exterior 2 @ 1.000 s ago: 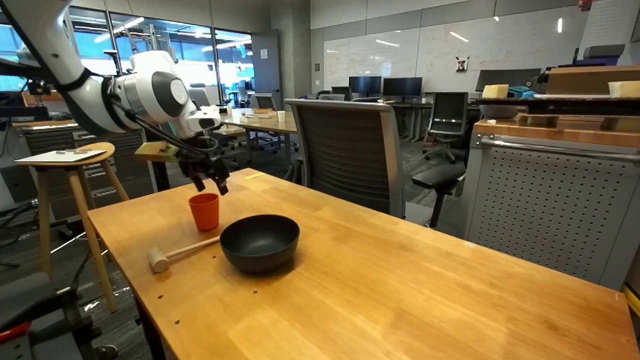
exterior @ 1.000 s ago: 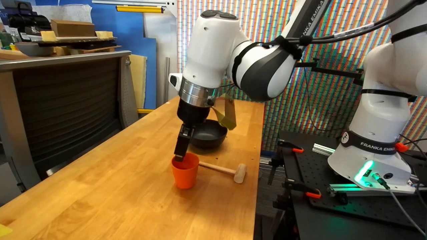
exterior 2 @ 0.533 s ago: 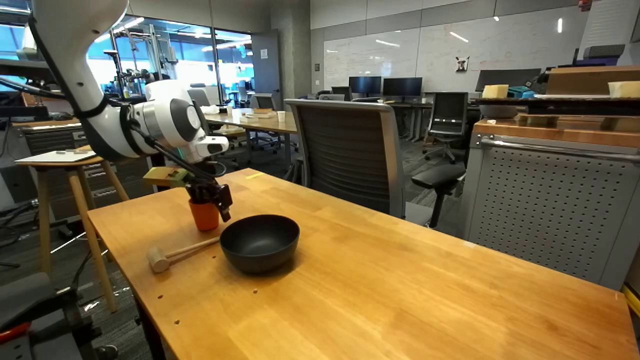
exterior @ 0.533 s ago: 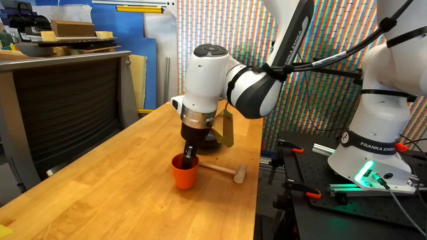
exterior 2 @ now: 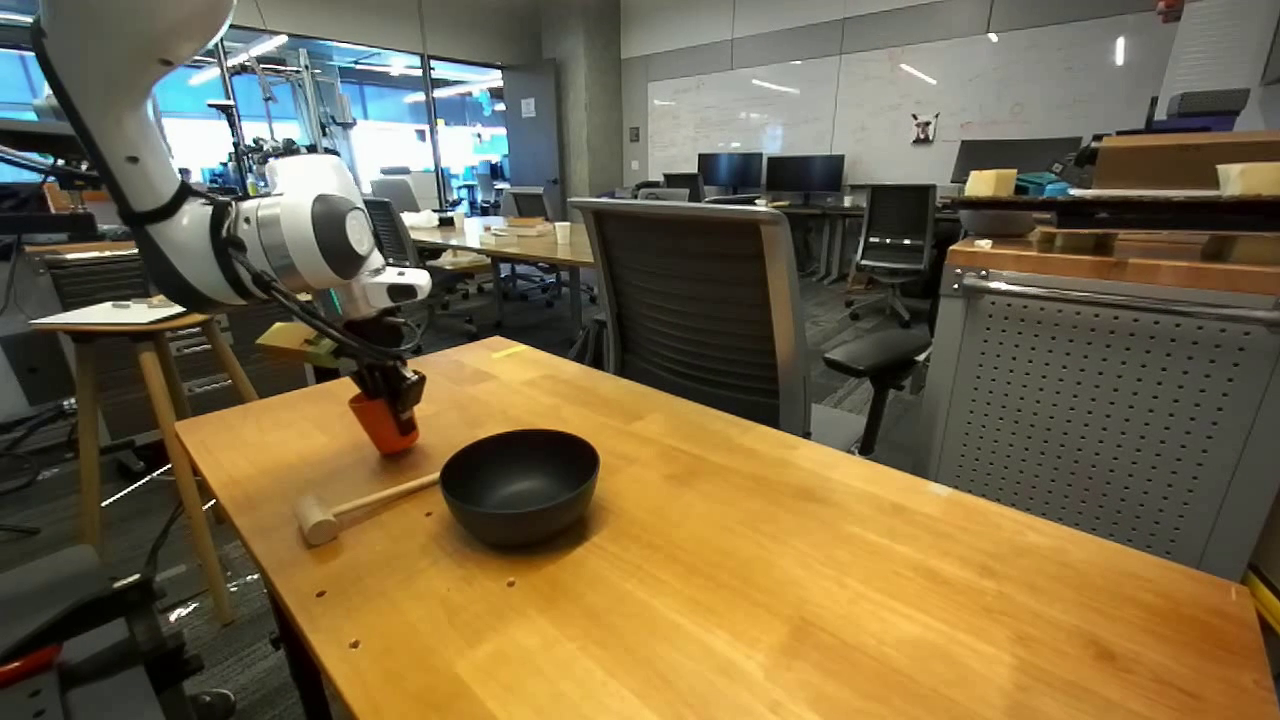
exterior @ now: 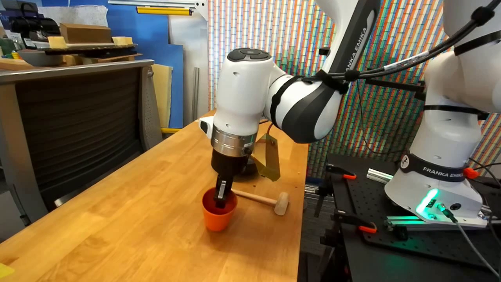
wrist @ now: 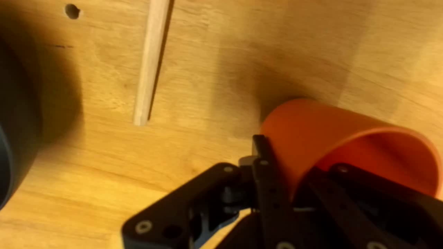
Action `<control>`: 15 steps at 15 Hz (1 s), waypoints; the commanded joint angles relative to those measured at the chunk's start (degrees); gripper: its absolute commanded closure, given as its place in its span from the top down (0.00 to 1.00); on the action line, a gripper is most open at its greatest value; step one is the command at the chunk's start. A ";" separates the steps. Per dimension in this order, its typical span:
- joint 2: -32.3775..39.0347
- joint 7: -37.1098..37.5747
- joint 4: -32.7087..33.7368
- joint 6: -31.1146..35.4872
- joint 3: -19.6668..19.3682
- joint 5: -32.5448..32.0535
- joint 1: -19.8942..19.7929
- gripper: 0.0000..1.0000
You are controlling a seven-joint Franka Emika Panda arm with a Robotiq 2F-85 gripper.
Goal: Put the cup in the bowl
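The orange-red cup (exterior: pixel 217 222) leans to one side on or just over the table, clearly tilted in an exterior view (exterior 2: pixel 376 424). I cannot tell if its base touches the wood. My gripper (wrist: pixel 288 162) is shut on the cup's wall. One finger (wrist: pixel 262 148) lies along the outside, while the other reaches inside the cup, its tip hidden. The black bowl (exterior 2: pixel 520 495) stands upright a short way from the cup, with nothing in it. It shows at the left edge of the wrist view (wrist: pixel 20 114) and is mostly covered by the gripper in an exterior view (exterior: pixel 249 171).
A wooden mallet (exterior 2: pixel 318 522) lies on the table (exterior 2: pixel 760 560), its handle (wrist: pixel 152 65) pointing into the gap between cup and bowl. An office chair (exterior 2: pixel 690 310) stands against the table's long side. The robot's base (exterior: pixel 434 192) is beyond the opposite edge.
My gripper has come down over the cup's rim and closed on its wall. In the last half second the cup has tipped and shifted slightly away from the bowl. Bowl and mallet are unmoved.
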 commanded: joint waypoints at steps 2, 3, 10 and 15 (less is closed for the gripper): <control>-12.63 1.17 -5.48 -2.93 1.53 2.34 -1.36 0.04; -15.80 3.17 -6.43 -3.60 0.24 1.48 -1.29 0.04; -30.73 12.59 -12.38 -7.72 -8.84 -11.33 -7.43 0.04; -28.56 19.56 -14.71 -13.74 -10.91 -9.25 -10.66 0.04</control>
